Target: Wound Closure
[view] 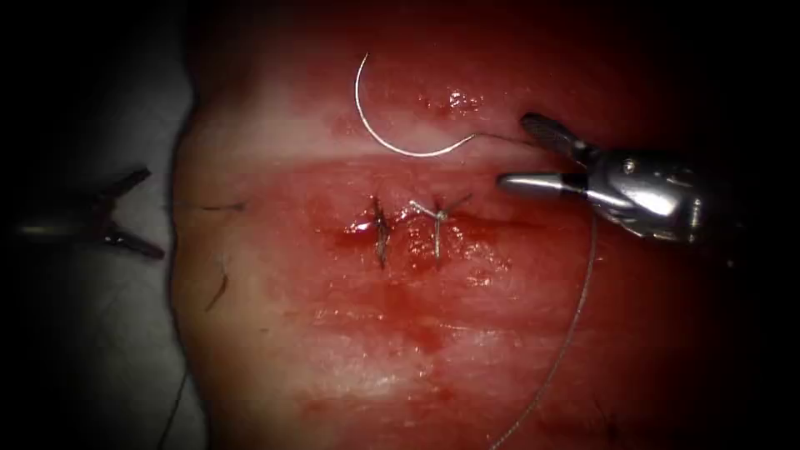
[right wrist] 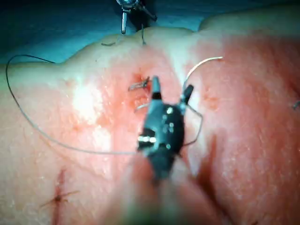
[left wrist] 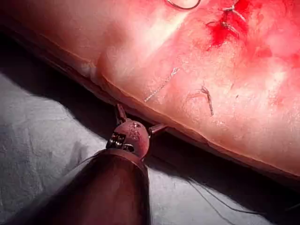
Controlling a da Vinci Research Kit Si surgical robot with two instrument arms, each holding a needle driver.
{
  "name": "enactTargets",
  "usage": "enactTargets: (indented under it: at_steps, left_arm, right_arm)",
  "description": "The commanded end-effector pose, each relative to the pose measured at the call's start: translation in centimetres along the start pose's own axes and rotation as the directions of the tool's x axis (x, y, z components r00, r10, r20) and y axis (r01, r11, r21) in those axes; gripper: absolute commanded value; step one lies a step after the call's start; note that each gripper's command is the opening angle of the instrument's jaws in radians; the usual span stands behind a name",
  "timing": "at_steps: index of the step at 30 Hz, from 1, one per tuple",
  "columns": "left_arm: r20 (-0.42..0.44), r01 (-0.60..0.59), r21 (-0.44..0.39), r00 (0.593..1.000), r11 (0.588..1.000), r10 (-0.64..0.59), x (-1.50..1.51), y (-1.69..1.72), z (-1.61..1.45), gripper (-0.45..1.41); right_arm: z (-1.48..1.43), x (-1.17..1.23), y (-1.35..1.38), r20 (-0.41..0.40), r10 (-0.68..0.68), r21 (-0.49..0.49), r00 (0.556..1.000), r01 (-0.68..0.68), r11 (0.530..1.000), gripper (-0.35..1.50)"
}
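Tissue (view: 350, 350) with needle (view: 367, 125) lying free; both end effectors, left (view: 125, 212) and right (view: 529, 158), apart, empty.

Needle (view: 392, 133) on tissue (view: 333, 358), behind cut (view: 467, 218)

Entering from the right edge of the endoscope frame, at mid-height: right end effector (view: 525, 156), metal wrist body gleaming, two jaws spread wide and pointing left, upper jaw angling up-left, lower jaw lying nearly level. Gripping nothing between the jaws. Showing again in the right wrist view (right wrist: 169, 91), jaws splayed in a V beyond the dark wrist, shaft blurring toward the camera.

Sitting at the far left edge of the endoscope frame, in shadow: left end effector (view: 140, 210), jaws gaping toward the right, one tilting up, one tilting down, holding nothing. Appearing in the left wrist view (left wrist: 139, 120), round wrist atop the dark shaft, jaws parting widely.
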Motion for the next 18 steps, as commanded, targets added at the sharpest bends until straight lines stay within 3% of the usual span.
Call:
enactTargets:
  at_steps: [1, 6, 9, 11, 12, 13, 14, 18]
  left_arm:
    - [-0.004, 0.003, -0.017, 1.000, 1.000, -0.003, -0.03, 0.05, 0.00, 0.98]
    - [-0.044, 0.015, -0.030, 0.999, 0.999, -0.017, 0.10, -0.06, -0.13, 0.93]
    - [-0.160, 0.058, 0.002, 0.985, 0.998, -0.057, 0.40, -0.13, -0.13, 0.89]
    - [-0.182, 0.064, 0.013, 0.982, 0.998, -0.060, 0.47, -0.12, -0.11, 0.89]
    - [-0.206, 0.059, 0.032, 0.977, 0.998, -0.051, 0.66, -0.08, -0.03, 0.89]
    - [-0.206, 0.059, 0.032, 0.977, 0.998, -0.051, 0.66, -0.08, -0.03, 0.89]
    - [-0.206, 0.078, 0.051, 0.976, 0.996, -0.066, 0.93, 0.01, 0.11, 0.84]
    - [-0.206, 0.136, 0.052, 0.971, 0.989, -0.123, 1.13, 0.04, 0.21, 0.69]
  right_arm:
    - [0.06, -0.08, -0.06, 0.001, 0.003, 0.004, 1.000, -0.003, 1.000, 1.20]
    - [0.06, -0.07, -0.06, 0.002, 0.003, 0.003, 1.000, -0.003, 1.000, 1.18]
    - [0.05, -0.06, -0.05, -0.001, -0.007, 0.002, 1.000, 0.007, 1.000, 1.18]
    - [0.04, -0.06, -0.06, -0.001, -0.013, 0.003, 1.000, 0.013, 1.000, 1.18]
    - [0.03, -0.05, -0.07, -0.001, -0.024, 0.004, 1.000, 0.024, 1.000, 1.18]
    - [0.03, -0.05, -0.07, -0.001, -0.024, 0.004, 1.000, 0.024, 1.000, 1.18]
    - [-0.02, -0.01, -0.08, 0.000, -0.032, 0.009, 0.999, 0.032, 0.999, 1.16]
    - [-0.10, 0.04, -0.09, 0.001, -0.026, 0.018, 1.000, 0.026, 0.999, 1.09]
